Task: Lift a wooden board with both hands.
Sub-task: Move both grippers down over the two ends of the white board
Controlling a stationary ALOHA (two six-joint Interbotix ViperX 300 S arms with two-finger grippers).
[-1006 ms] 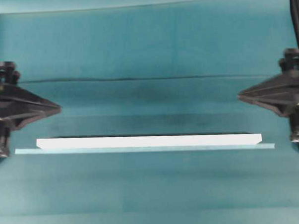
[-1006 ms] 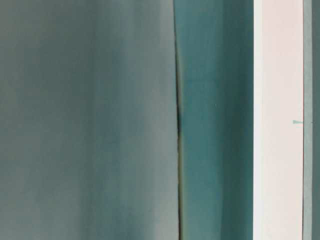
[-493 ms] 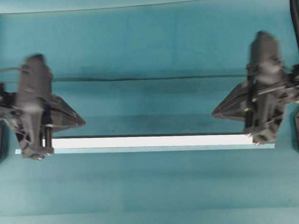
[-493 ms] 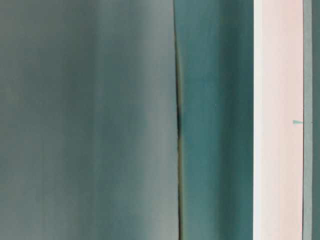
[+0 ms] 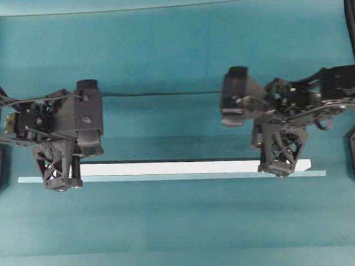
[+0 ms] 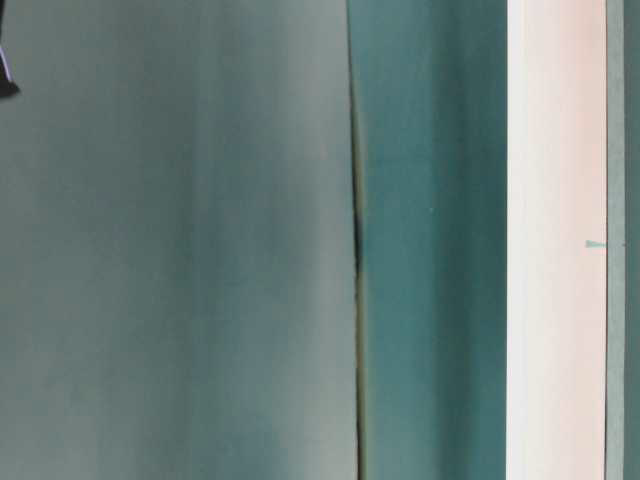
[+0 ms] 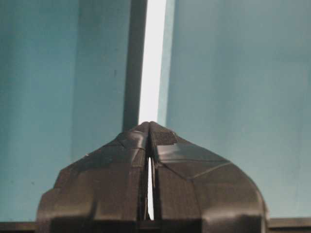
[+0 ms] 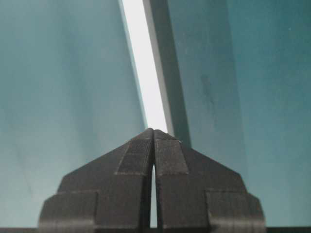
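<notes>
White and flat, the wooden board (image 5: 167, 167) is lying across the lower middle of your overhead view, running from nine o'clock to three o'clock on the teal table cover (image 5: 174, 50). Just beside its six-o'clock edge, and seemingly touching it, the pale teal strip (image 5: 167, 177) is running the same way and sticking out past the board at both ends.

Your left gripper (image 5: 62, 186) is hanging over the board's nine-o'clock end, fingers pointing toward six o'clock in that view. In your left wrist view the left gripper (image 7: 149, 125) is showing both fingers pressed tip to tip with nothing between them, and the board (image 7: 153, 58) is stretching away toward twelve o'clock from the tips.

Your right gripper (image 5: 280, 173) is hanging over the board near its three-o'clock end, just short of the angled tip. Your right wrist view is showing the right gripper (image 8: 153, 131) likewise closed on nothing, fingers meeting at the tips, with the board (image 8: 146, 73) leading off toward eleven o'clock.

You cannot tell from these views whether either gripper is touching the board.

At table level the board (image 6: 555, 240) is appearing as a pale upright band at three o'clock.
</notes>
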